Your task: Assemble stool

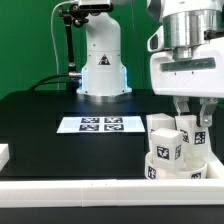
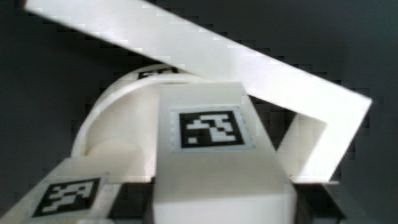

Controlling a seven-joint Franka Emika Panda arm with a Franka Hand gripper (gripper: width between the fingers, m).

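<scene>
Pincer (image 1: 190,112) fingers hang straight down from the arm's boxy white wrist at the exterior view's right, drawn nearly together, and between them sits the top of a blocky white leg (image 1: 187,128). From the wrist view the same leg (image 2: 217,150) fills the middle of the picture: smooth matte plastic, flat-faced and square-edged, with a black-and-white square tag on its upper face. Whether the pads press the leg firmly cannot be read from the pictures alone, but the narrow gap and the leg lodged in it point to a grip.

The stool's parts are gathered near the front edge of the black desk (image 1: 40,110), at the exterior view's right. The seat (image 1: 170,162) is a low, rounded white ring lying flat, tagged on its side wall. Two more legs stand upright on it, one (image 1: 162,128) toward the exterior view's left and one (image 1: 167,148) nearer the camera, each a stubby white block with a tag. In the wrist view the seat's curved rim (image 2: 116,110) arcs behind the held leg.

Further back lies the marker board (image 1: 98,125), thin, flat and white, printed with two rows of square tags. A long white rail (image 1: 70,188) edges the desk's front.
</scene>
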